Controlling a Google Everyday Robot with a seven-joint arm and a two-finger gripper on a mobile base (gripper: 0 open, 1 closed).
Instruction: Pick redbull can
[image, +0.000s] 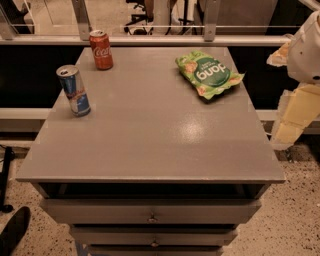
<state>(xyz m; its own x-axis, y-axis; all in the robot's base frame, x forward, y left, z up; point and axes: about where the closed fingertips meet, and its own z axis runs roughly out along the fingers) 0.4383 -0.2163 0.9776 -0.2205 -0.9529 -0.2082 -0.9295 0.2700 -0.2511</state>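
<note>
Nearest, at six o'clock, the grey cabinet's drawers (150, 212) step down below its flat top (150, 145), and a dark shoe (12, 227) shows on the speckled floor at seven o'clock. On the top, toward ten o'clock from its centre, the redbull can (73, 90) stands upright near the left edge. At three o'clock the gripper (294, 116) hangs off the right side of the cabinet, well apart from the can; it is open and has hold of nothing. Farther back, a green snack bag (208, 75) lies flat at one o'clock, and an orange-red Coca-Cola can (101, 49) stands upright at eleven o'clock, by the far edge
</note>
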